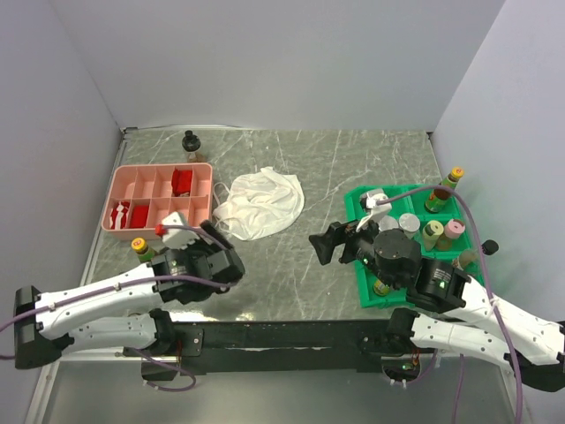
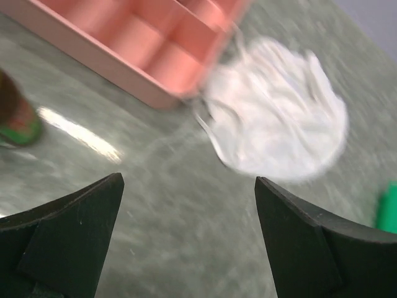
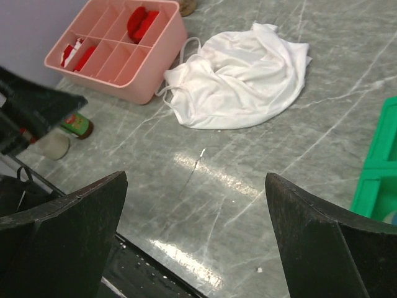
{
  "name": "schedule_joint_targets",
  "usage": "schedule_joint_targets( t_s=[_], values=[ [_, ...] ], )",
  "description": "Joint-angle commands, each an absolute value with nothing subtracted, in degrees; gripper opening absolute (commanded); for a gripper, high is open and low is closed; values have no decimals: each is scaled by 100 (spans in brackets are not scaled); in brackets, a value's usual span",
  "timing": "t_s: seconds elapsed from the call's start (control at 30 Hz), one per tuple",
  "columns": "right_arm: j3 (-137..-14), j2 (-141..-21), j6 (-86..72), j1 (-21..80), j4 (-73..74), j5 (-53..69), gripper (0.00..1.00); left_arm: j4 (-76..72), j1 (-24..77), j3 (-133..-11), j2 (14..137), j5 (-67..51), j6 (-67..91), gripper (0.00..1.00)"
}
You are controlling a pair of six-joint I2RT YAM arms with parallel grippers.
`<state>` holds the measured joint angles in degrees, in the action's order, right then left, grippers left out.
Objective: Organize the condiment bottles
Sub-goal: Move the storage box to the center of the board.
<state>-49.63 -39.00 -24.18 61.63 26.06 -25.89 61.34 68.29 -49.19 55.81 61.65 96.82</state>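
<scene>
Several bottles and jars stand in the green tray (image 1: 366, 201) at the right, among them a yellow-capped bottle (image 1: 446, 187) and a pink-capped one (image 1: 453, 231). A dark bottle (image 1: 190, 146) stands behind the pink tray (image 1: 119, 190). A yellow-capped, green-labelled bottle (image 1: 141, 249) stands in front of that tray and also shows in the left wrist view (image 2: 15, 115) and the right wrist view (image 3: 77, 124). My left gripper (image 1: 222, 238) (image 2: 189, 180) is open and empty over bare table. My right gripper (image 1: 316, 249) (image 3: 195, 177) is open and empty, left of the green tray.
A crumpled white cloth (image 1: 260, 205) (image 2: 279, 118) (image 3: 242, 74) lies between the trays. The pink tray (image 3: 149, 84) holds red items in some compartments. A white jar (image 3: 49, 144) stands by my left arm. The green tray's corner (image 3: 378, 180) is at the right.
</scene>
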Motion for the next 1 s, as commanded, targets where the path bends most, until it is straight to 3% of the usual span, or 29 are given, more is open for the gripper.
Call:
schedule_joint_targets(
  t_s=[0.0,0.4,0.67,0.97],
  values=[
    [-4904,-4016,-2417,6170,1960,-2356,100,7805,5741,-5273,5669,6688,10583,93],
    [-4641,-4298,-2443,6161,1837,-2303,100,7857,4211,-6056,6284,7225,9237,92],
    [-4544,-4228,-2382,6161,1749,-2303,100,7796,3709,-5977,6354,7181,9571,91],
    [-4544,-4210,-2320,6170,1837,-2303,100,7857,3429,-6705,6926,7523,9036,94]
  ],
)
